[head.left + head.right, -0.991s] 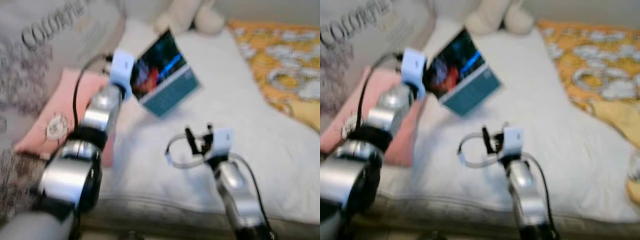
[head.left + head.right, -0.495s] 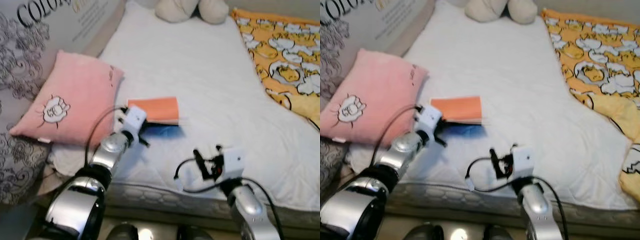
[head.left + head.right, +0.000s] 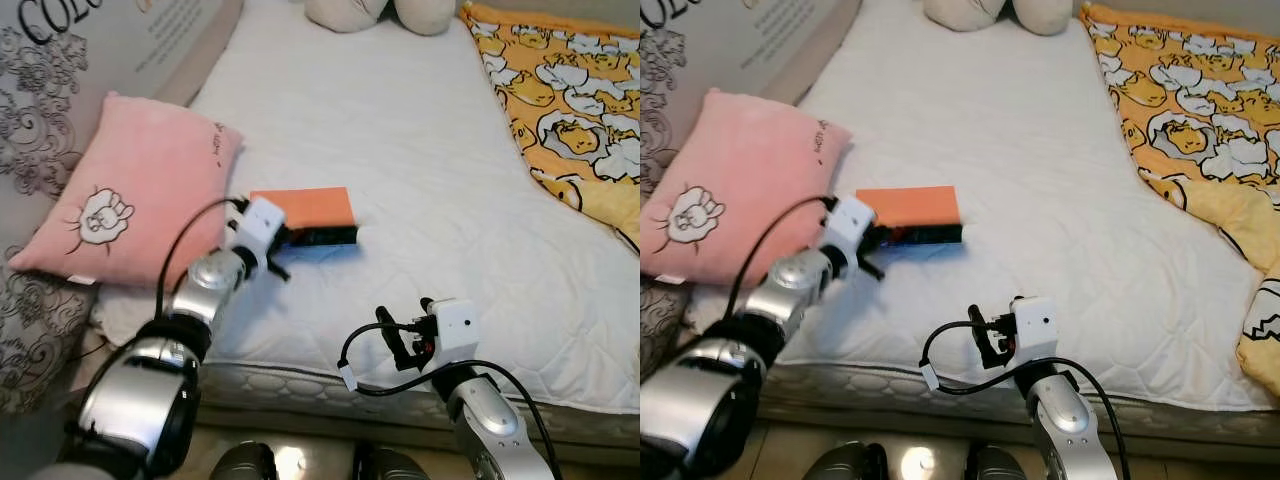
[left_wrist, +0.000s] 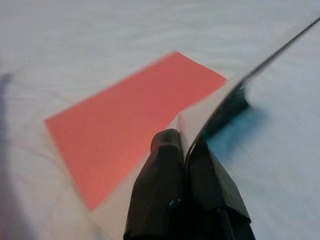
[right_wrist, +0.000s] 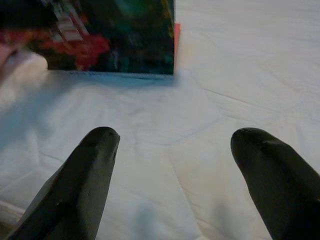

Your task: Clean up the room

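Here the left gripper (image 4: 186, 150) is pinching the cover of the dark book (image 3: 303, 208) lying on the white mattress (image 3: 420, 170) beside the pink pillow (image 3: 130, 190), risking a bent cover, while the right gripper (image 5: 172, 145) is hovering with fingers apart.

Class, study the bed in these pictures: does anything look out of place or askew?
Yes. A dark-covered book lies loose in the middle of the white mattress, one cover pinched by the left end effector so it hangs part open. The pink pillow sits skewed at the bed's edge.
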Controlling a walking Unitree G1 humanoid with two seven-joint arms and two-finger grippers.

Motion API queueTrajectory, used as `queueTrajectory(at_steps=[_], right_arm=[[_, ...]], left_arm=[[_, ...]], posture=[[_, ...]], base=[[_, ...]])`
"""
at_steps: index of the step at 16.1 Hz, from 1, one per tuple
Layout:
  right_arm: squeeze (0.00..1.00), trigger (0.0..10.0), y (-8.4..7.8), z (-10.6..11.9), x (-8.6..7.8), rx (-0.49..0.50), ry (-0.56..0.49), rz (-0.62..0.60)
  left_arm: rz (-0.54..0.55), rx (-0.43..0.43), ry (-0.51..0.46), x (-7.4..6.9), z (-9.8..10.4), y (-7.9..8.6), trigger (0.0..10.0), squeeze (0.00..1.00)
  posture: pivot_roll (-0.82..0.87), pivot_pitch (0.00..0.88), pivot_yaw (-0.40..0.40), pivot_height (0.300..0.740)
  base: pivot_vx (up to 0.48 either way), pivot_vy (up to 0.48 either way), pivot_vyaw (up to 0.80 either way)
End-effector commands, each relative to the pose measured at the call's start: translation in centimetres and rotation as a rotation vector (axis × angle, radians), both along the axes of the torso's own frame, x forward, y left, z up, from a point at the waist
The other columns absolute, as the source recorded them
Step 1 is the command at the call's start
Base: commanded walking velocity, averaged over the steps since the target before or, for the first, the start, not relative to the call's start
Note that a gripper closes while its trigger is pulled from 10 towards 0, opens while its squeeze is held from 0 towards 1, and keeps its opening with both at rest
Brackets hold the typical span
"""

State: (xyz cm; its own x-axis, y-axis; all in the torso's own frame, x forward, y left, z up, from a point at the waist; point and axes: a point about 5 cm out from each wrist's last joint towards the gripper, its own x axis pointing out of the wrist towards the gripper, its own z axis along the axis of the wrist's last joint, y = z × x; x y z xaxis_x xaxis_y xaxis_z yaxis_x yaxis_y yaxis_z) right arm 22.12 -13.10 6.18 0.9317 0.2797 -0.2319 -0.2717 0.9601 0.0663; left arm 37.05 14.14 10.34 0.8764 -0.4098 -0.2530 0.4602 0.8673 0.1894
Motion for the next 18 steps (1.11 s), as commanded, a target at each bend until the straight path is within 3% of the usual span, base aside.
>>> queueTrajectory(at_steps=[1,4,5,6,8,10,13,17,18], right_arm=[[0.00,10.0,-0.1,0.4,0.1,0.000,-0.010,-0.002],[0.00,10.0,0.1,0.4,-0.1,0.002,-0.004,0.002],[0.00,10.0,0.2,0.4,-0.1,0.002,-0.003,0.005],[0.00,10.0,0.3,0.4,-0.1,0.003,-0.002,0.006],[0.00,10.0,0.4,0.3,-0.3,0.006,0.002,0.007],[0.00,10.0,0.5,0.3,-0.4,0.009,0.006,0.005],[0.00,10.0,0.8,0.2,-0.5,0.014,0.009,0.008],[0.00,10.0,0.9,0.2,-0.4,0.018,0.010,0.008],[0.00,10.0,0.9,0.2,-0.5,0.018,0.010,0.008]], left_arm=[[0.051,-0.044,-0.028,0.6,1.1,0.4,10.0,0.00],[0.051,-0.056,-0.102,2.0,4.1,0.5,10.0,0.00],[0.039,-0.044,-0.107,2.2,4.4,0.5,10.0,1.00],[0.033,-0.041,-0.109,2.2,4.6,0.5,10.0,1.00],[-0.087,0.012,-0.092,2.2,4.9,-0.6,10.0,1.00],[-0.225,0.064,-0.042,1.6,3.9,-1.8,10.0,1.00],[-0.280,0.088,-0.024,1.3,3.5,-2.2,10.0,1.00],[-0.106,0.027,-0.128,2.4,5.4,-1.0,10.0,1.00],[-0.021,0.054,-0.228,2.9,6.9,-0.1,10.0,1.00]], posture=[[-0.08,0.179,-0.028,0.740],[-0.08,0.169,-0.029,0.740],[-0.08,0.170,-0.027,0.740],[-0.09,0.170,-0.027,0.740],[-0.09,0.174,-0.023,0.740],[-0.09,0.176,-0.018,0.740],[-0.09,0.175,-0.015,0.740],[-0.09,0.168,-0.013,0.740],[-0.09,0.166,-0.014,0.740]], base=[[0.000,0.000,0.00],[0.000,0.000,0.00],[0.000,0.000,0.00],[0.000,0.000,0.00],[0.000,0.000,0.00],[0.000,0.000,0.00],[0.000,0.000,0.00],[0.000,0.000,0.00],[0.000,0.000,0.00]])
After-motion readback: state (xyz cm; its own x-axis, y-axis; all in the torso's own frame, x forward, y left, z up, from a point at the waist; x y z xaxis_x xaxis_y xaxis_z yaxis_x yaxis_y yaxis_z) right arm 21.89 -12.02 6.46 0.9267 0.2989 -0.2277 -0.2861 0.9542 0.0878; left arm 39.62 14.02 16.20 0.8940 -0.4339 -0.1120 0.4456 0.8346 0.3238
